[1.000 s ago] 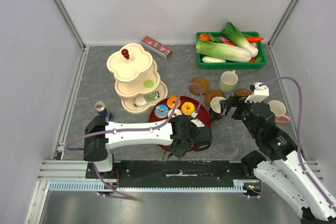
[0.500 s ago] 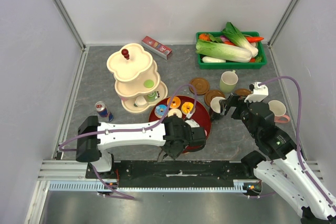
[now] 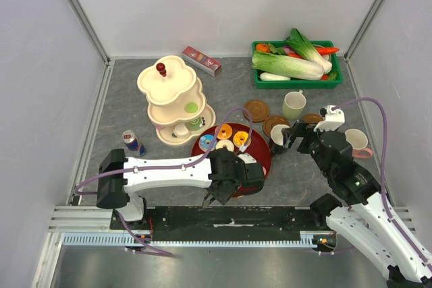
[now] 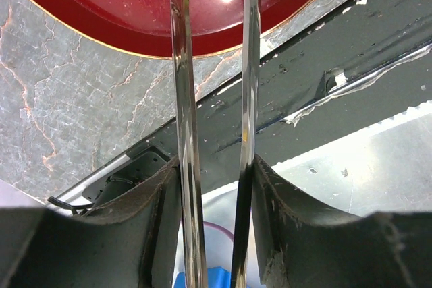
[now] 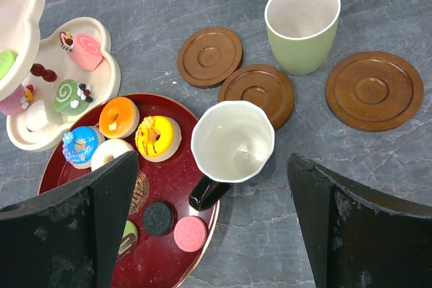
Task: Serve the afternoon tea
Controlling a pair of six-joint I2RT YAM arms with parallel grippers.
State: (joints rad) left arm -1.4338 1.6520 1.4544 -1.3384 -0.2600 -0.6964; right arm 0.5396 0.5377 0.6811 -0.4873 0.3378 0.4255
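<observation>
As I look down from above, the round dark-red tray [image 3: 262, 156] lies near the front of the table. The small blue, orange and yellow toy donuts [image 3: 223, 132] sit on its far half. The left gripper [image 3: 233, 175] hangs over the tray's near rim, and its jaws are partly visible from up here. Just right of the tray stands the white-lined mug with a black outside [image 3: 278, 135], with the right gripper [image 3: 291, 137] above it. Further right of the tray and behind it lie three round brown wooden coasters [image 3: 256, 110], with the pale green ceramic mug [image 3: 293, 104] beside them. The cream three-tier cake stand [image 3: 172, 96] rises just behind the tray's left side.

From the left wrist, two thin shiny metal fingers [image 4: 181, 85] run side by side with a narrow gap across the tray's near rim. Their tips leave the picture, so I cannot tell whether they hold anything.

From the right wrist, the broad black fingers [image 5: 88, 227] stand wide apart, gripping nothing. The black-and-white mug sits below and between them, its handle turned toward the tray. Flat black and pink round sweets [image 5: 158, 218] lie on the tray's near part.
</observation>
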